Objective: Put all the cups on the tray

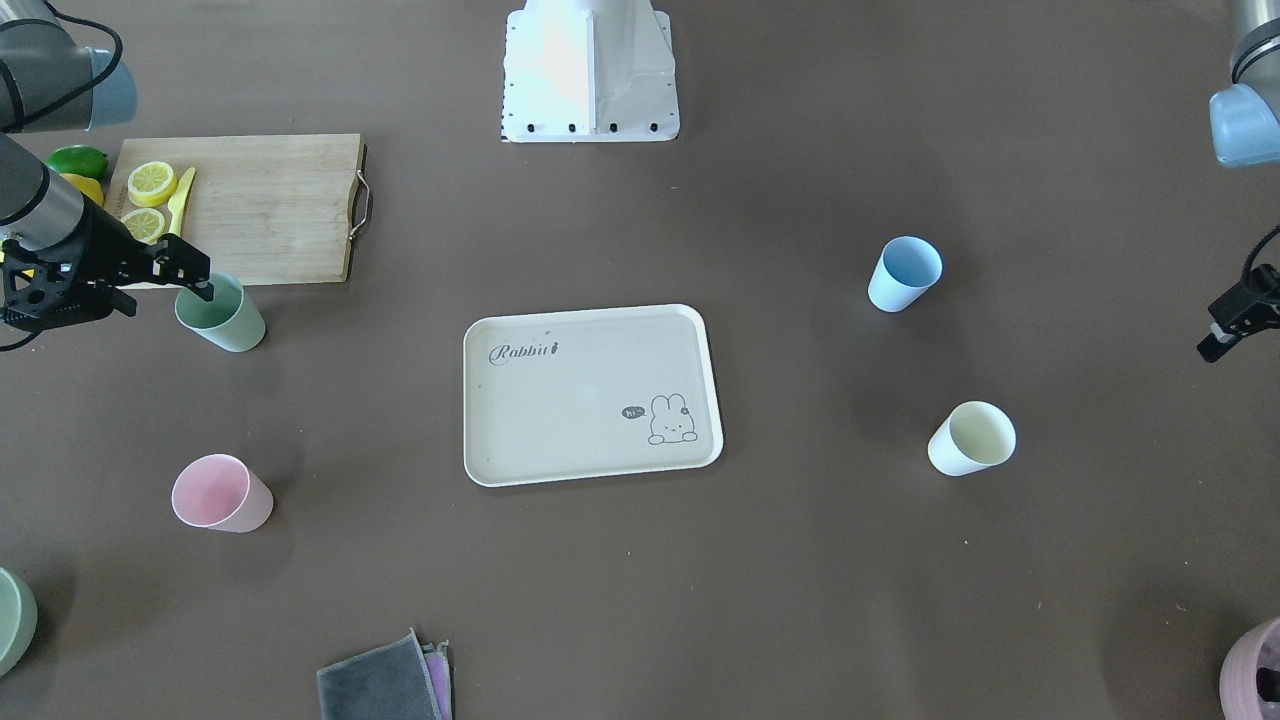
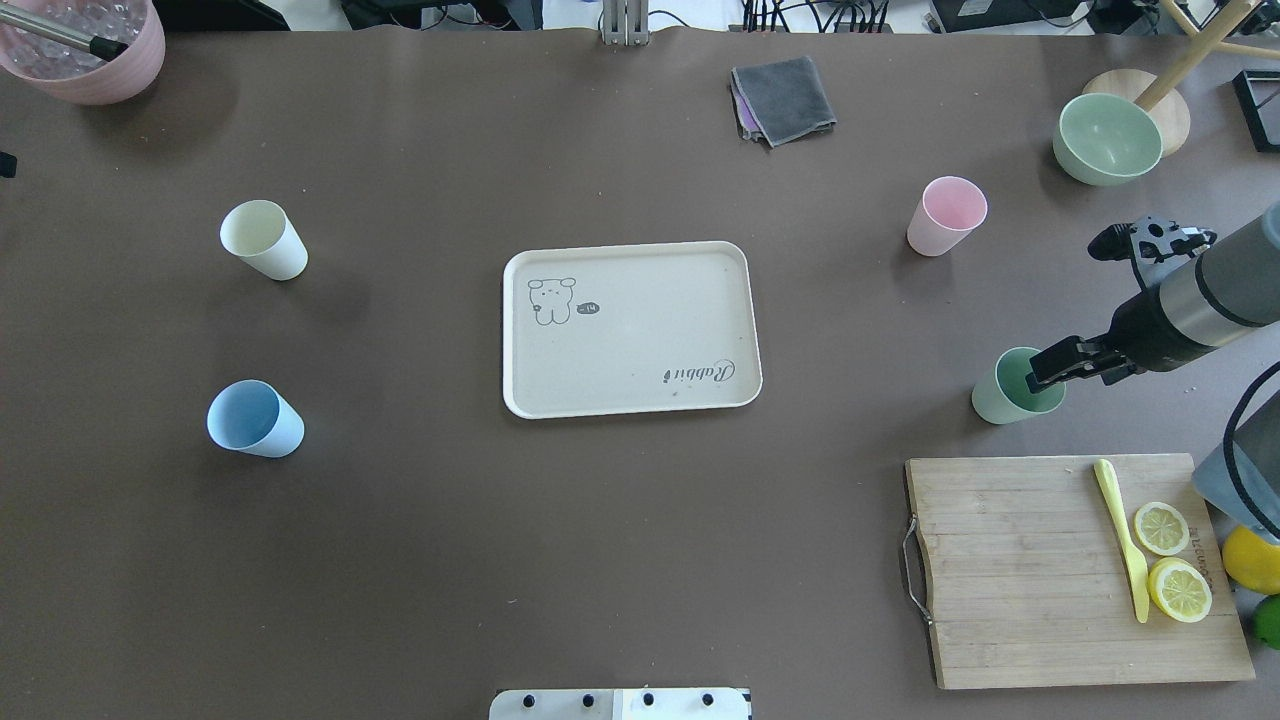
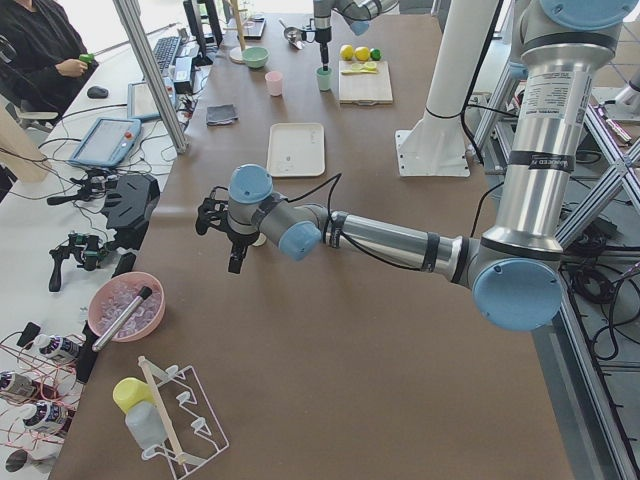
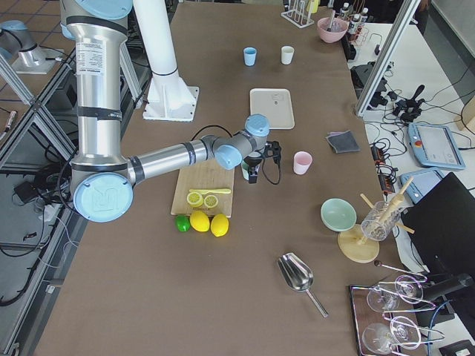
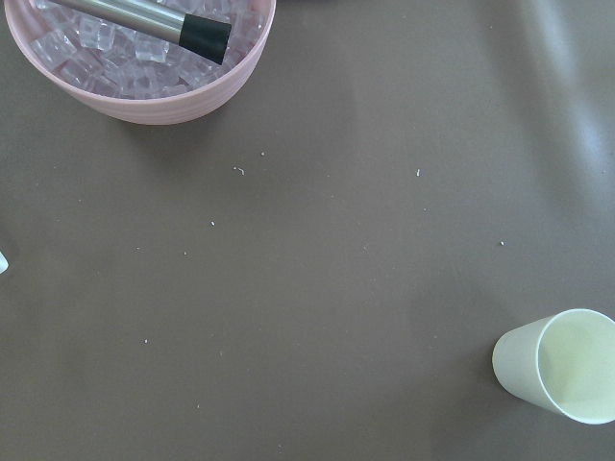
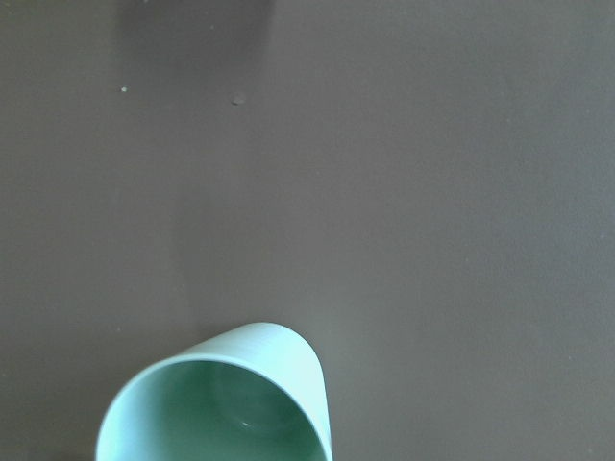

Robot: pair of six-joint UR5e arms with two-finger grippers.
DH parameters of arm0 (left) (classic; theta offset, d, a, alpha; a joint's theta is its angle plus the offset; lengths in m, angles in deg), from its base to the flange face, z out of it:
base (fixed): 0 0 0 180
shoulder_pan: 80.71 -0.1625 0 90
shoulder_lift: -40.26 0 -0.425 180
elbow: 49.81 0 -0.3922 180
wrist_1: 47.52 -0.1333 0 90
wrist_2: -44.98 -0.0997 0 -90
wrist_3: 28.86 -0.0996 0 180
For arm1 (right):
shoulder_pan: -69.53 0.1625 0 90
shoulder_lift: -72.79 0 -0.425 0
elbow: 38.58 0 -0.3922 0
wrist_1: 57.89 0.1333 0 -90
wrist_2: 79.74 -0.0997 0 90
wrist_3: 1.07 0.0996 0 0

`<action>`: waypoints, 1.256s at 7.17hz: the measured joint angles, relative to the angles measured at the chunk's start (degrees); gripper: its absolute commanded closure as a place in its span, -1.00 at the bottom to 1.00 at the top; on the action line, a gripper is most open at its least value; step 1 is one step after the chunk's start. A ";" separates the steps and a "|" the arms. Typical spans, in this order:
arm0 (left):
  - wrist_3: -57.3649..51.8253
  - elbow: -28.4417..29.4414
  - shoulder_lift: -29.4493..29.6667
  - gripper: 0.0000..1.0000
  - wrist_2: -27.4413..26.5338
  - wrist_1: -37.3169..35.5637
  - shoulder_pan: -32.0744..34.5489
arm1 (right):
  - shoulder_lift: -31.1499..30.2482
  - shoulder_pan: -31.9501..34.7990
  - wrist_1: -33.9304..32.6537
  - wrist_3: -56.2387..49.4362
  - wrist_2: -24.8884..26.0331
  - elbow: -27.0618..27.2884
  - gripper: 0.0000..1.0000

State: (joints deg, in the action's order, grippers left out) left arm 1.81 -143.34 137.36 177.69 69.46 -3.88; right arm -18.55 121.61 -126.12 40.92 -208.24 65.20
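The cream tray (image 1: 580, 420) lies empty at the table's middle. The mint green cup (image 1: 232, 325) stands beside the cutting board. My right gripper (image 1: 200, 288) is open at this cup, with one fingertip over its rim; the right wrist view shows the cup (image 6: 288, 355) just below the camera. The pink cup (image 1: 225, 500) stands on the same side, farther from me. The light blue cup (image 1: 900, 285) and the cream cup (image 1: 960, 450) stand on the other side. My left gripper (image 1: 1215, 345) hovers open and empty beyond them, well short of the table's end.
A wooden cutting board (image 2: 1020, 570) with lemon slices and a yellow knife lies near the right arm. A green bowl (image 2: 1105, 135), a folded grey cloth (image 2: 785, 95) and a pink pot of ice (image 2: 90, 50) sit along the far edge.
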 measured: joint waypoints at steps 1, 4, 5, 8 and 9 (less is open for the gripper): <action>0.07 -0.03 -0.06 -0.96 0.01 0.02 -0.90 | 0.10 -0.43 0.01 0.06 0.45 -0.38 0.98; 0.26 -0.66 -0.08 -0.96 0.27 0.07 -3.09 | 0.30 -0.78 0.03 0.08 0.76 -0.71 1.00; 0.87 -1.11 -0.08 -0.96 0.32 0.05 -4.05 | 0.39 -0.79 0.05 0.12 0.30 -0.49 1.00; 6.14 -4.17 -0.34 -0.96 0.15 0.05 -7.79 | 1.66 2.85 -0.44 0.33 -6.87 1.34 1.00; 8.91 -5.69 -1.00 -0.96 -0.13 0.41 -9.94 | 2.47 5.11 -0.58 0.36 -9.85 1.63 1.00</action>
State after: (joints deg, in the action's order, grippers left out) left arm 10.71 -149.03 136.36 177.56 69.87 -13.82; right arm -16.09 126.72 -126.71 41.28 -218.10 66.84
